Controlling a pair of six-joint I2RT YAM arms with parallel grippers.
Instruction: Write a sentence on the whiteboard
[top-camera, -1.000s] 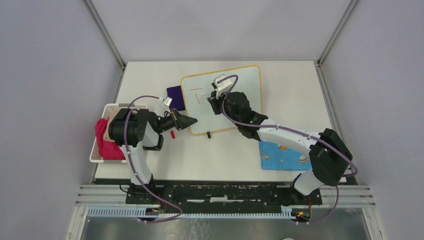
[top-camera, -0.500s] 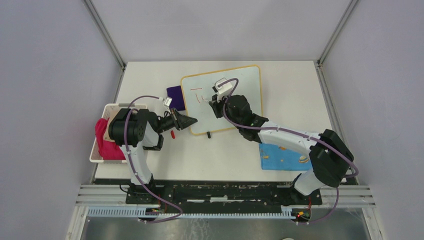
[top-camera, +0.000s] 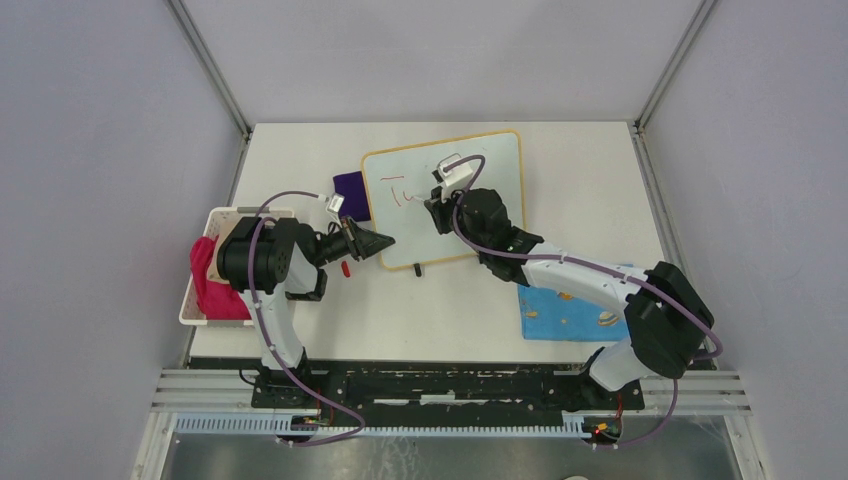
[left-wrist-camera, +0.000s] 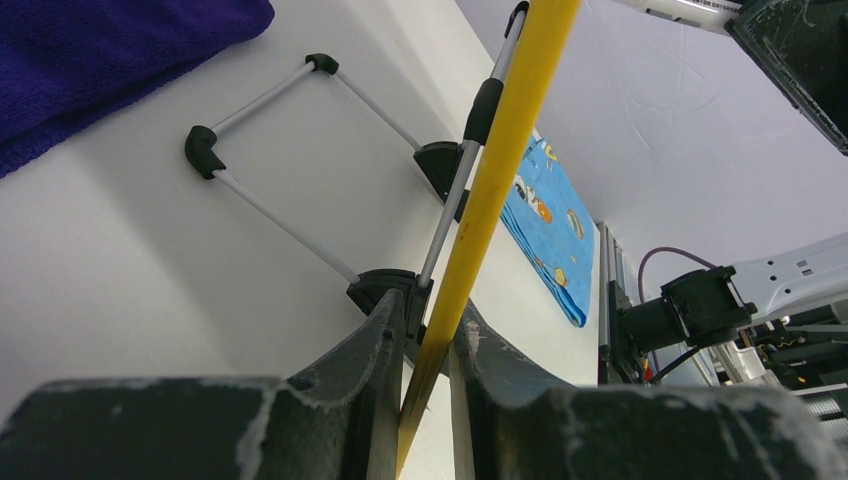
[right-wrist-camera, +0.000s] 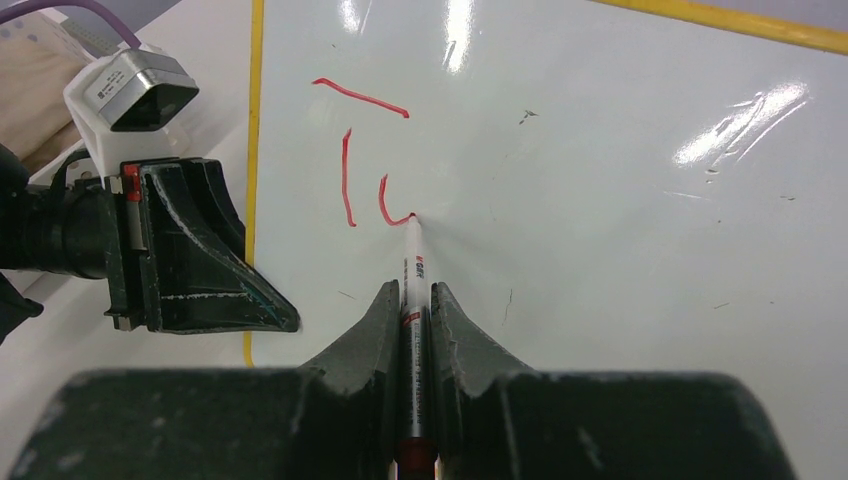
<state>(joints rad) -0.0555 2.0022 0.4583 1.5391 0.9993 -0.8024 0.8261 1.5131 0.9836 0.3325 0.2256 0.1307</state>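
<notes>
Nearest the arm bases lies a soft blue patterned cloth (top-camera: 565, 312). The matte black left gripper (left-wrist-camera: 428, 312) pinches the thin yellow-orange frame of the whiteboard (top-camera: 492, 165), a glossy rounded rectangle in the middle of the table. The right gripper (right-wrist-camera: 410, 292) clamps a slim white marker (right-wrist-camera: 411, 262), its tip on the board. The sentence (right-wrist-camera: 362, 160) is a thin red "T" and one curved stroke.

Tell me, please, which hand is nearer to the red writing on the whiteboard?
Right. The right hand holds a marker whose tip touches the red writing; the left hand clamps the edge of the whiteboard, off to the side of the strokes.
</notes>
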